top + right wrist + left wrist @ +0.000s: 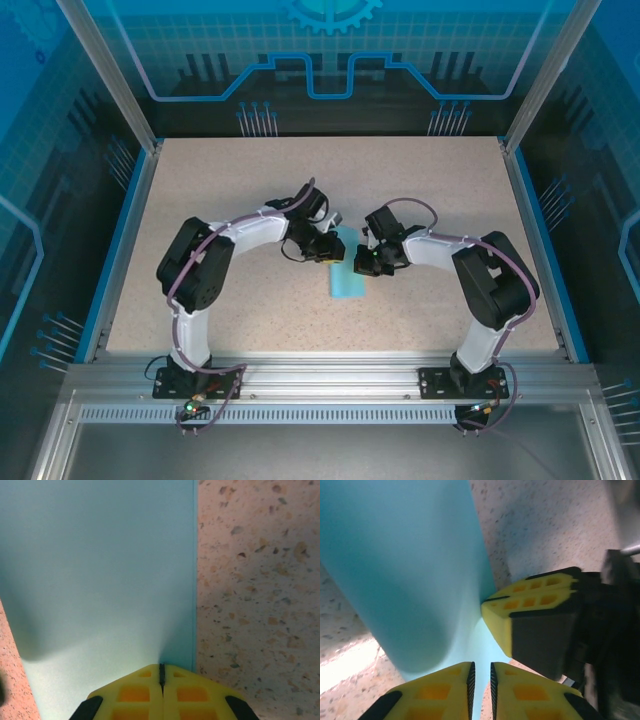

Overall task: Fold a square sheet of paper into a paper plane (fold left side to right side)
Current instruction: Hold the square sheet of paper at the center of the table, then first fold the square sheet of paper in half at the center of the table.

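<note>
- The left tool (480,672) is almost closed, with only a sliver between its yellow pads. The blue sheet of paper (405,570) shows through that sliver, but the tool is still above it and not pinching the sheet's edge.
- Ahead of that tool the sheet rises in a soft roll and curves over, with no crease in it. The fold looks partway through.
- The right tool (161,669) has its pads pressed together with no gap. The sheet lies flat just ahead of its tips. In its wrist view a straight edge runs just to their right, with bare table (255,580) beyond.
- From so close it is hard to tell whether the right tool nips the sheet or only presses on it.
- Seen from above, the two tools meet tip near tip over the sheet.
- To do this step well:
  - With the edge already across beside the right tool, press down the fold on the left side.
  - Hold the right tool firm so the lower layer cannot slide.
  - Keep the edges matched while flattening the roll, then press from the middle outward.
</note>
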Robot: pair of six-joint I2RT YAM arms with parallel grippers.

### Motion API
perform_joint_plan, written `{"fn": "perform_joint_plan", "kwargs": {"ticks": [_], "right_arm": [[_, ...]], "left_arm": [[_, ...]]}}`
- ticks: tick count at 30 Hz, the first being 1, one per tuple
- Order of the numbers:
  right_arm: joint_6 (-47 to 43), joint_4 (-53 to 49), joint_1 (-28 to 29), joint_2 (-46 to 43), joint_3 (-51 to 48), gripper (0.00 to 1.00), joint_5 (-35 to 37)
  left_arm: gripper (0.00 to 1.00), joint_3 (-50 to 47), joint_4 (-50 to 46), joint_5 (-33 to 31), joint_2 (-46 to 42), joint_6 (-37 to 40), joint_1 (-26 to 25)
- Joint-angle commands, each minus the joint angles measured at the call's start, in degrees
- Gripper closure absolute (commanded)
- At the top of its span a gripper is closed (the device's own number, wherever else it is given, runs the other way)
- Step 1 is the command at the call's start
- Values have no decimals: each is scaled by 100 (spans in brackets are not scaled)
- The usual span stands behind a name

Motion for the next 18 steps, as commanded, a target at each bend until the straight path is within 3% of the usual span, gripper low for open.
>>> {"fn": "perform_joint_plan", "kwargs": {"ticks": [1, 18], "right_arm": [[-64, -380, 117, 327, -63, 94, 208], [-91, -463, 118, 339, -63, 94, 216]], "left_arm": [[82, 164, 86, 346, 185, 8, -49], [83, 114, -269, -303, 557, 143, 51]]}}
